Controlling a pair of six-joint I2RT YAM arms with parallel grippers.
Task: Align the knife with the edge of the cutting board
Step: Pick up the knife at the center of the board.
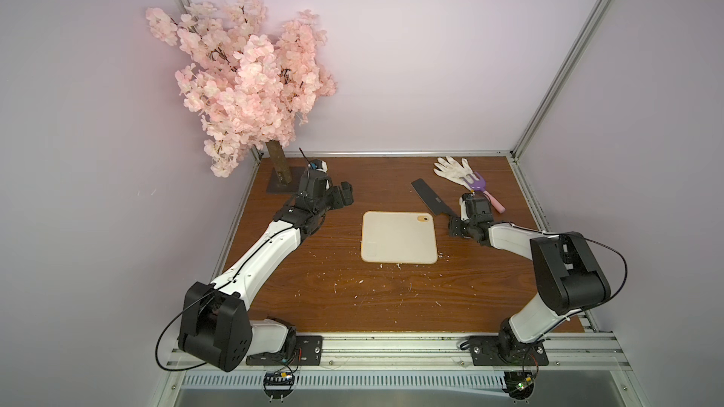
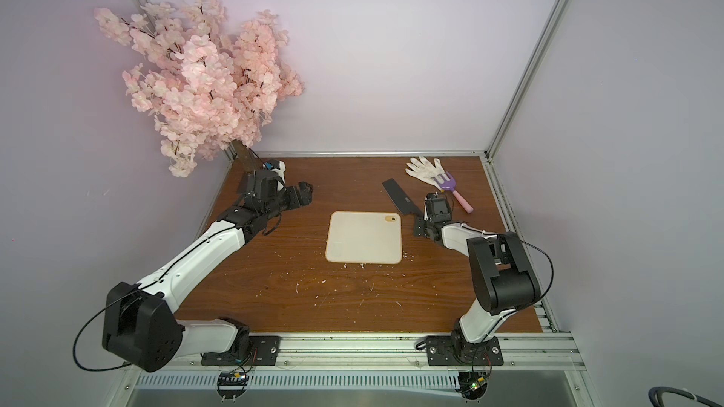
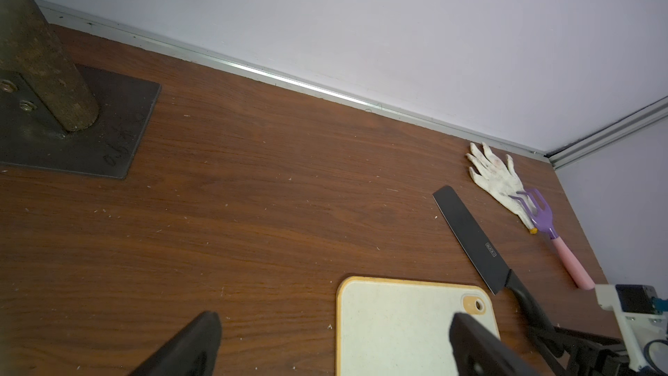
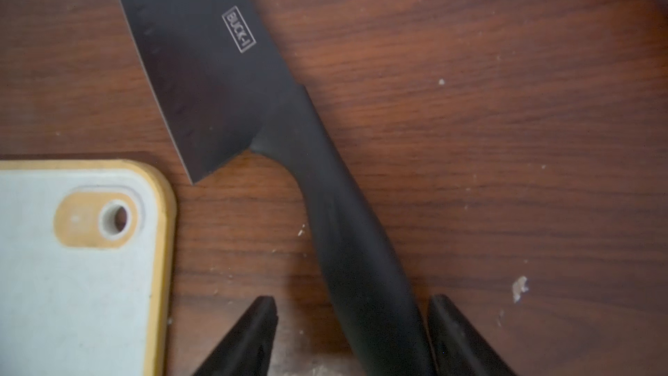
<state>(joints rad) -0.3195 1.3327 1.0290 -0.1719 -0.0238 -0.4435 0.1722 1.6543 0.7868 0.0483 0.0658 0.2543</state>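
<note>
A white glove [image 1: 452, 169] is seen beyond the right jaws, and a purple fork [image 1: 478, 185] with a pink handle is laid across its cuff. Behind the left jaws a pink blossom tree [image 1: 243, 76] is fixed on a dark plate [image 3: 119, 128]. Crumbs [image 1: 397, 266] are scattered on the wooden table [image 1: 333, 295].

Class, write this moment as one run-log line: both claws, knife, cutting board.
stage: pre-grasp | right claw: open, straddling knife handle | knife: diagonal, near cutting board corner | left claw: open, empty
</note>
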